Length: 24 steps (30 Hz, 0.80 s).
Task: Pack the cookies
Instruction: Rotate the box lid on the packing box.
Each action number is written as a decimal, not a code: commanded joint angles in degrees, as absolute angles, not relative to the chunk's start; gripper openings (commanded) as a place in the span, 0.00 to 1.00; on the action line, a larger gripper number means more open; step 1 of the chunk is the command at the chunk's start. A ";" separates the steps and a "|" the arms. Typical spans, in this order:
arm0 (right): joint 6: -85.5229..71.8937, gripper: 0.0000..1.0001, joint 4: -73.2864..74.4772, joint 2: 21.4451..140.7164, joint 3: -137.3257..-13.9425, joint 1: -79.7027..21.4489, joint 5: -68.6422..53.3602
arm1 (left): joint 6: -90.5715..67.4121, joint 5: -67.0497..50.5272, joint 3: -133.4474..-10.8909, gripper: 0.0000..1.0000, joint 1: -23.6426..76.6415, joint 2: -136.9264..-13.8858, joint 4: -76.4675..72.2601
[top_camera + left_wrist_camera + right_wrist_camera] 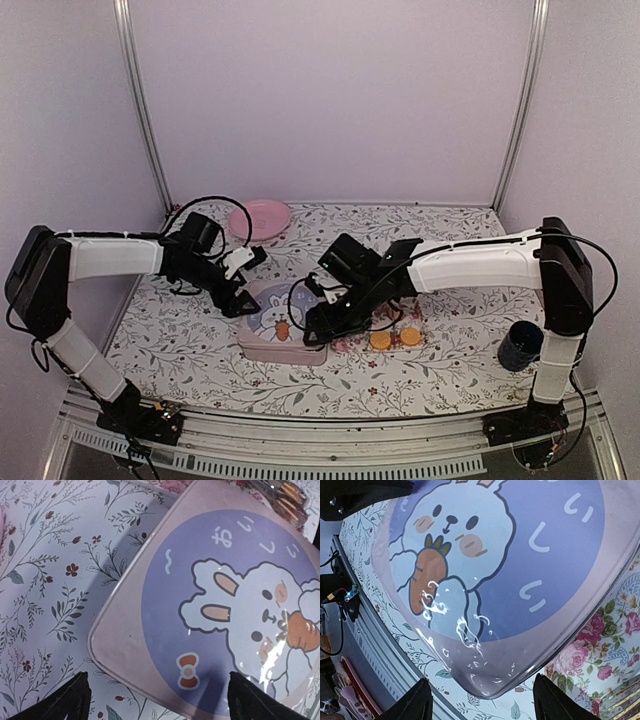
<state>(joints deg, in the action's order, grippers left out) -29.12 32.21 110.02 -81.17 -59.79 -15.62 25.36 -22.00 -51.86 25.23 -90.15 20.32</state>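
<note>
Two orange cookies (381,340) are seen on the table (200,370) just right of the rabbit-lidded pink tin (268,338), nearer the right hand (314,333), which, like the left hand (240,302), is held spread and empty over the tin's edge.

The lid (520,555) of the pink bunny box (262,345) is smooth and glossy, plastic by the look, with bright glints near its edge and the print lying flat under the shine. Around the box, the table (50,580) is covered in matt floral cloth. Just right of the box, the cookies (381,340) look dry and matt. Behind the box, the pink plate (262,218) is smooth.
</note>
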 commanded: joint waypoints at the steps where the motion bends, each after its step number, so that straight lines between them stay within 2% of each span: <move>1: -28.47 0.70 32.82 110.67 -81.03 -60.89 -16.65 | 25.74 -20.46 -53.46 0.95 25.60 -91.94 19.60; 13: -27.59 0.71 35.97 108.63 -80.29 -61.50 -14.93 | 25.95 -21.72 -53.56 0.95 25.66 -92.33 19.76; 24: -24.80 0.71 36.86 105.54 -79.94 -55.49 -14.06 | 26.45 -24.70 -54.33 0.94 25.75 -91.86 20.50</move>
<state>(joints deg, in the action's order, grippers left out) -26.24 37.26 107.81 -79.15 -57.32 -14.41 25.50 -22.72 -52.77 25.23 -91.90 20.45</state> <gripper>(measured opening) 0.716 0.939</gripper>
